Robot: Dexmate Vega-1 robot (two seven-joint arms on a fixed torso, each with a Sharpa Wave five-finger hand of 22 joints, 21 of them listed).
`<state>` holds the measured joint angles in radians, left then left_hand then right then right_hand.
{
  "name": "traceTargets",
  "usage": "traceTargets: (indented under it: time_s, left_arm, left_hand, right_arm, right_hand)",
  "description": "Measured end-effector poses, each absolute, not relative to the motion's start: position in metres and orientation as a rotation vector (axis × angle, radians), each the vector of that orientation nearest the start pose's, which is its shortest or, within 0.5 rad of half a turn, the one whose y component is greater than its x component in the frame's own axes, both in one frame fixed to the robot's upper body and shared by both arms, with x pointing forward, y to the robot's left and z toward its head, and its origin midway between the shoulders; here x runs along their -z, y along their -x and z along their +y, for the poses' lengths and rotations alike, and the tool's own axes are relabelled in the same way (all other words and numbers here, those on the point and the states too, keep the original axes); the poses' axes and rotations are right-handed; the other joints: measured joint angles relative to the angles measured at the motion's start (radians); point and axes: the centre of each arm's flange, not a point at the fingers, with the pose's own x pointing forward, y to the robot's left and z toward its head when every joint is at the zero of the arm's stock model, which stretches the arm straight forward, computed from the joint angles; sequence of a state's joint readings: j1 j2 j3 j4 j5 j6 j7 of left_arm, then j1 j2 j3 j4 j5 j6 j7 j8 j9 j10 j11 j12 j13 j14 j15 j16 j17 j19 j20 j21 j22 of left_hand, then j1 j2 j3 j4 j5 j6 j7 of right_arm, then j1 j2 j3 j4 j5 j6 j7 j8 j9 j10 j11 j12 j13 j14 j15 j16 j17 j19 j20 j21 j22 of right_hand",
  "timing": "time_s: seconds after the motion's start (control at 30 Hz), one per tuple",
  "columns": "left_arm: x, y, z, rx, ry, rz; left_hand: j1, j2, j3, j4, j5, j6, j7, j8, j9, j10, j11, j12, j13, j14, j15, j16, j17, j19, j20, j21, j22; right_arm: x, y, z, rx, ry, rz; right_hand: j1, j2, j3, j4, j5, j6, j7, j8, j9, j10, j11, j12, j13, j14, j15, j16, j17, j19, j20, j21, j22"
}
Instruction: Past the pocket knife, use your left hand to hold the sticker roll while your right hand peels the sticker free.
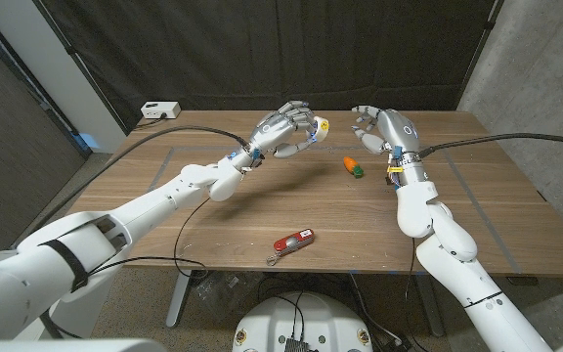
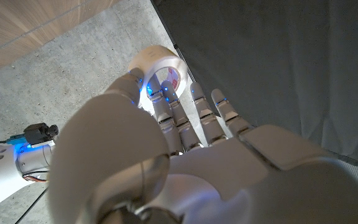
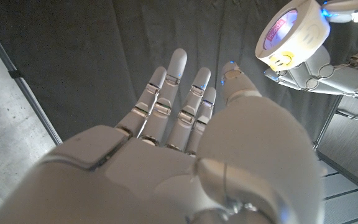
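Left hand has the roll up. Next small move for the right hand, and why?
Probably bring the right hand across to the white sticker roll: the left hand holds it above the table, the right hand's fingers are spread and hold nothing, and a gap separates them.

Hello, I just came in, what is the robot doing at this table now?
The robot's left hand holds a sticker roll up above the wooden table. Its right hand is raised close beside the roll, fingers apart, holding nothing, so the sticker is not yet peeled. A red pocket knife lies near the front edge, and a small orange and green object lies below the hands.
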<state>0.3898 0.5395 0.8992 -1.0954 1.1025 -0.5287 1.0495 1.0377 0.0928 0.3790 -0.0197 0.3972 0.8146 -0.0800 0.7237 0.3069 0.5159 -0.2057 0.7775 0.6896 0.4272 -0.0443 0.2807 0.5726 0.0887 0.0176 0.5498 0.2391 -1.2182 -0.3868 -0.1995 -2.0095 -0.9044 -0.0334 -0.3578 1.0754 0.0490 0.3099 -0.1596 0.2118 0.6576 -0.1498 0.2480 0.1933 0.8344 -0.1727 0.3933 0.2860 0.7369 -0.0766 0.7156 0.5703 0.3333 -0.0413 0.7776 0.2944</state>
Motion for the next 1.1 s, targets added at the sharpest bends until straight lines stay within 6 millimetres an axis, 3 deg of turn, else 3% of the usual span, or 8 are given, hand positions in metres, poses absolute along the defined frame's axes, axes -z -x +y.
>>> traceTargets:
  time_s: [0.57, 1.1]
  left_arm:
    - [-0.034, -0.601, 0.128, -0.074, -1.32, -1.778]
    - [-0.035, -0.601, 0.12, -0.044, -1.315, -1.795]
  left_hand:
    - [0.006, -0.001, -0.008, 0.0, 0.008, 0.004, 0.004, 0.0, 0.0, 0.004, -0.003, 0.015, 0.017, 0.007, -0.004, -0.004, 0.009, 0.0, 0.0, 0.01, 0.0]
    - [0.006, -0.002, -0.014, 0.006, 0.021, 0.004, 0.003, 0.0, 0.0, 0.004, -0.003, 0.023, 0.027, 0.007, -0.004, -0.012, 0.019, 0.0, 0.0, 0.01, 0.0]
  right_arm:
    - [-0.017, -0.478, -0.197, 0.479, 1.156, -1.057]
    - [-0.016, -0.475, -0.186, 0.487, 1.216, -1.084]
  right_hand:
    - [0.032, -0.005, -0.038, 0.003, 0.01, 0.059, -0.016, 0.0, 0.0, 0.068, -0.011, 0.036, 0.032, 0.022, -0.004, 0.047, 0.062, -0.009, -0.001, 0.042, 0.01]
    - [0.044, -0.009, -0.051, 0.009, 0.015, 0.077, -0.016, 0.0, 0.0, 0.084, -0.019, 0.047, 0.05, 0.027, -0.006, 0.065, 0.089, -0.009, -0.001, 0.062, 0.014]
